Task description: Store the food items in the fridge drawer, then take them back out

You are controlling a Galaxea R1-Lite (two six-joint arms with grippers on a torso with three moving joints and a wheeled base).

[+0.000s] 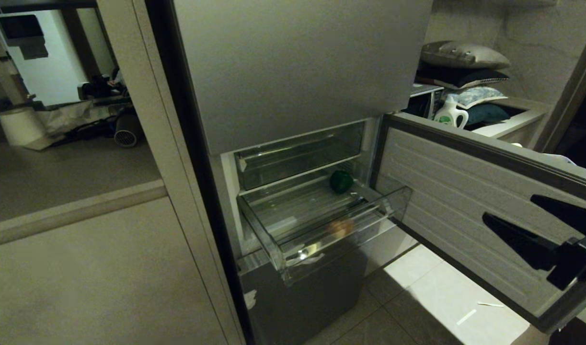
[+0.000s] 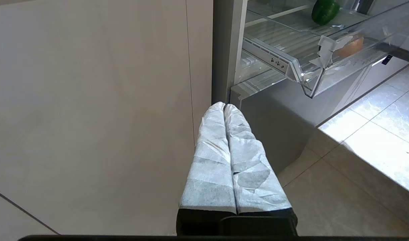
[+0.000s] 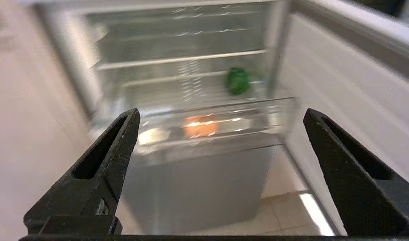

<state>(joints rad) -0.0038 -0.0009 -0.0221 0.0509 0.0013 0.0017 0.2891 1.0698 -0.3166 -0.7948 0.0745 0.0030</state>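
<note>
The right gripper [image 1: 520,223] is held with its jaws spread wide and nothing between them, out in front of the fridge drawer [image 1: 293,251], apparently lined up for a reach inside. The drawer is pulled out of the grey fridge [image 1: 297,62], so both food items can be reached: the tan potato-like piece [image 1: 339,228] lies just behind the drawer's front wall, the dark green piece [image 1: 341,181] toward its back. The left gripper [image 2: 224,106], its wrapped fingers pressed together, is parked low beside the drawer.
</note>
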